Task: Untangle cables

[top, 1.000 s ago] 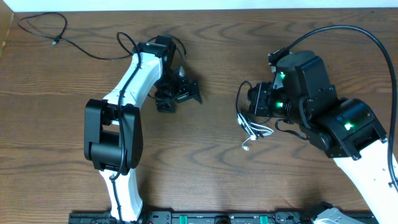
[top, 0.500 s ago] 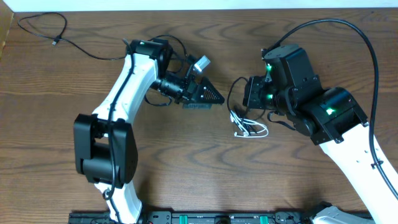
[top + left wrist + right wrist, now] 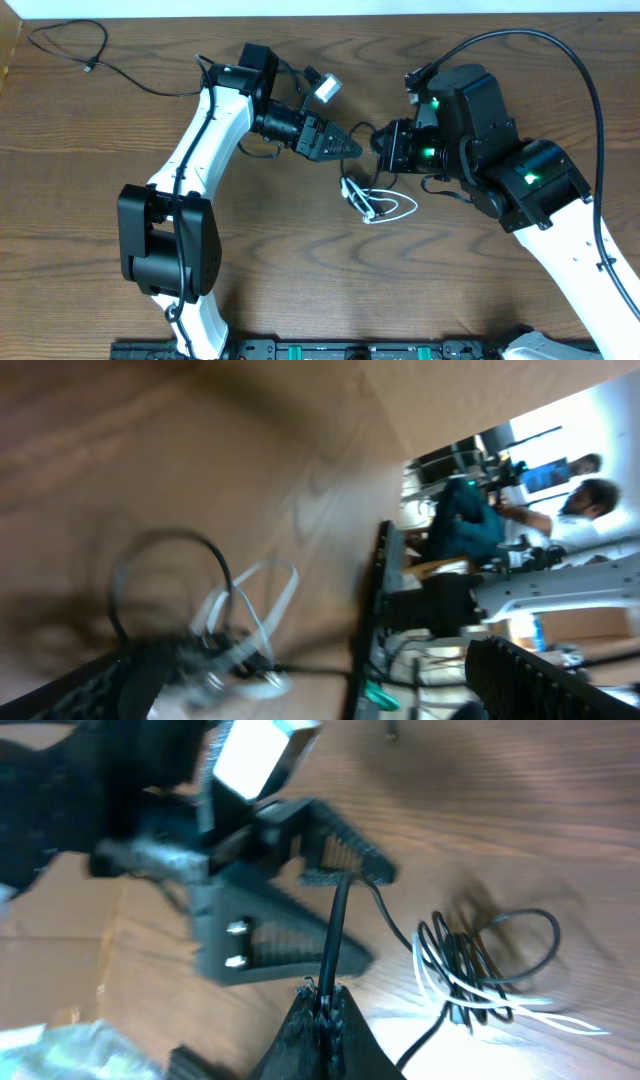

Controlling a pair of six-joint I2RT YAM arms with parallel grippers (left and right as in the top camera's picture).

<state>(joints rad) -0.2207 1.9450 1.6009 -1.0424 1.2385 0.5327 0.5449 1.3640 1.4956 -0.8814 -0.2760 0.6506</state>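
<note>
A tangled bundle of cables (image 3: 375, 200), thin white and black loops, hangs from my right gripper above the wooden table, between the arms; it also shows in the right wrist view (image 3: 480, 970) and, blurred, in the left wrist view (image 3: 225, 625). My right gripper (image 3: 381, 150) (image 3: 325, 995) is shut on a black strand coming out of that bundle. My left gripper (image 3: 348, 147) (image 3: 378, 917) points right, open, its tips almost meeting the right gripper, and the held strand runs up against its toothed finger (image 3: 345, 845). In its own view the left gripper (image 3: 330, 700) is wide open.
A separate thin black cable (image 3: 70, 45) with a small plug lies loose at the table's far left corner. The right arm's thick black cable (image 3: 560, 50) arcs over the right side. The table's back edge (image 3: 320, 14) runs along the top.
The left gripper swung up and right until its tips reached the right gripper. The right gripper shifted left, carrying the bundle leftward with it.
</note>
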